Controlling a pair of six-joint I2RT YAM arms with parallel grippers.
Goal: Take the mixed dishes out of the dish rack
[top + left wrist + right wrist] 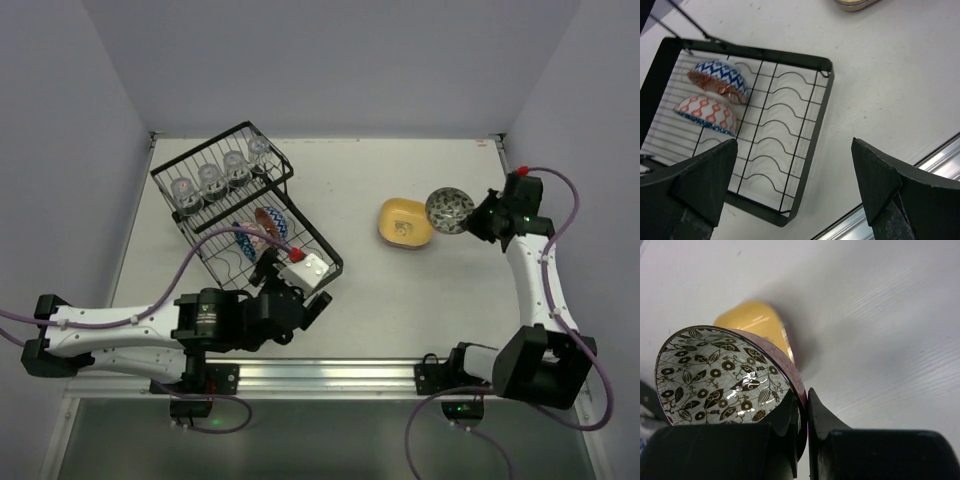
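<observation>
White table [400, 300]: dish rack [765, 53] at ten o'clock, four glass cups [212, 178], two patterned bowls [717, 80] inside. Two o'clock: right gripper [802, 410] clamped on one floral bowl [720, 375] beside one yellow plate [405, 222]. Left gripper [795, 165] gaping wide.

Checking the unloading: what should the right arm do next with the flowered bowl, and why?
Probably lower the bowl onto the table beside the yellow plate: the right pincer is shut on its rim, holding it tilted.

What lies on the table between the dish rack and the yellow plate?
Nothing: the top view shows bare table between the dish rack and the yellow plate.
</observation>
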